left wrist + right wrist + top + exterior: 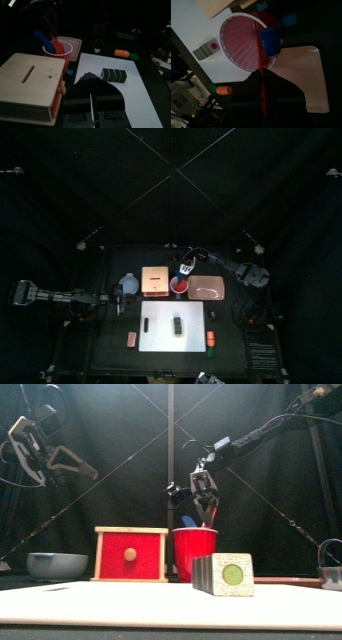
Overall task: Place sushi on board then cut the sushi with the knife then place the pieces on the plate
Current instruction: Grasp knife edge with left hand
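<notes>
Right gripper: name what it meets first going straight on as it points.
Probably a knife in the red cup, directly below the right gripper; whether blue knife or red knife comes first, depth leaves unclear.

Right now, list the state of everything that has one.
Dark green toy sushi roll: uncut, on the white cutting board.
Red cup: upright, blue toy knife and red toy knife inside.
Pale wooden box: red drawer shut.
Flat pink tray: empty.
Blue-grey bowl: upright.
Left gripper: shut, empty.
Right gripper: over the cup.
</notes>
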Controlling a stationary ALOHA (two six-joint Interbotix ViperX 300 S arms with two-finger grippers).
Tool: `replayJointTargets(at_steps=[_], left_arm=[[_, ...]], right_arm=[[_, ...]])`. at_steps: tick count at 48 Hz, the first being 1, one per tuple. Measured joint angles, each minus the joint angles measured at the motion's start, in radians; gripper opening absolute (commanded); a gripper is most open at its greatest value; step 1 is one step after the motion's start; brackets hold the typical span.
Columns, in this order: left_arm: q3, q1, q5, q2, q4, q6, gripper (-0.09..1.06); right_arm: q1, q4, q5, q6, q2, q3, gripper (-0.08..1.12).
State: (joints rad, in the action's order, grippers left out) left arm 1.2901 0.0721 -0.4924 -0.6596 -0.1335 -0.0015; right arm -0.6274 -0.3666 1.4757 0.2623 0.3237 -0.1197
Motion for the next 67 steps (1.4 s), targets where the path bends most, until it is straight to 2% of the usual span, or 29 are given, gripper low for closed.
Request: replayJointTargets(at_steps=[21,35,48,57,67], left_arm=[[-0.002,0.0,0.0,0.0,0.0,0.0,-0.03],[-0.009,0.0,-0.002,-0.032,0.0,0.0,-0.03],[-0.009,0.003,0.0,-0.051,0.0,0.003,-0.03],[-0.021,0.005,0.0,-0.052,0.0,0.002,-0.03],[-0.038,0.005,0.0,-0.052,0.0,0.0,-0.03]], right_arm=[[0.003,0.015,0.035,-0.02,-0.118,-0.038,0.23],[0.015,0.017,0.035,-0.018,-0.287,0.04,0.23],[0.11,0.029,-0.023,-0.077,-0.451,0.141,0.23],[0.183,0.08,-0.127,-0.124,-0.568,0.215,0.23],[0.273,0.114,-0.399,-0.124,-0.703,0.411,0.23]])
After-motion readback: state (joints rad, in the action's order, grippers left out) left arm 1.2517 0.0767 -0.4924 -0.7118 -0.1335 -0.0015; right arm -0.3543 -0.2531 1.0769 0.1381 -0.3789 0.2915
